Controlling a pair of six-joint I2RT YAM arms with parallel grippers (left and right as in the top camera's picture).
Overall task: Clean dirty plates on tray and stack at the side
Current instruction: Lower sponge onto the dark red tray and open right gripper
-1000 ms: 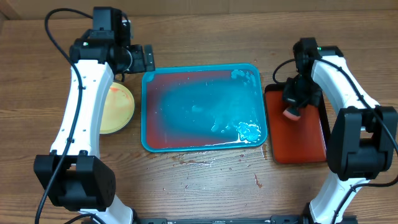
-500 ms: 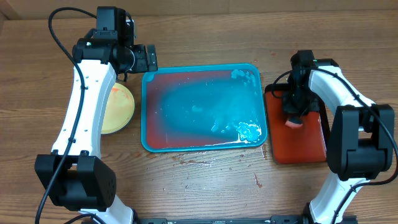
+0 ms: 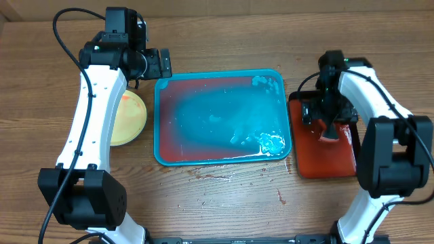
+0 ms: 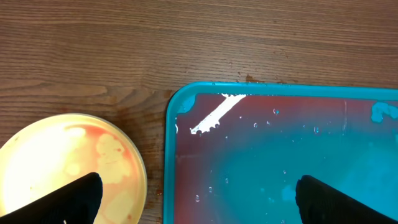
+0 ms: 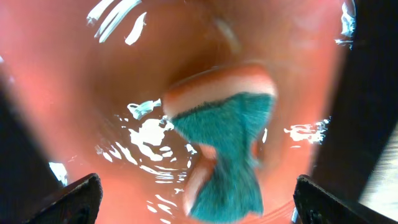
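Table (image 3: 224, 200): tray (image 3: 158, 122) left of sponge (image 5: 224, 127)

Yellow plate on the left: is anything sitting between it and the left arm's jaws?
Nothing visible. The yellow plate lies uncovered on the table beside the blue tray. The left gripper hangs near the tray's corner, jaws open, with nothing between it and the plate.

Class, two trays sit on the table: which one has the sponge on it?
The smaller red tray: the sponge lies on its wet surface. The larger blue tray holds only reddish water and foam.
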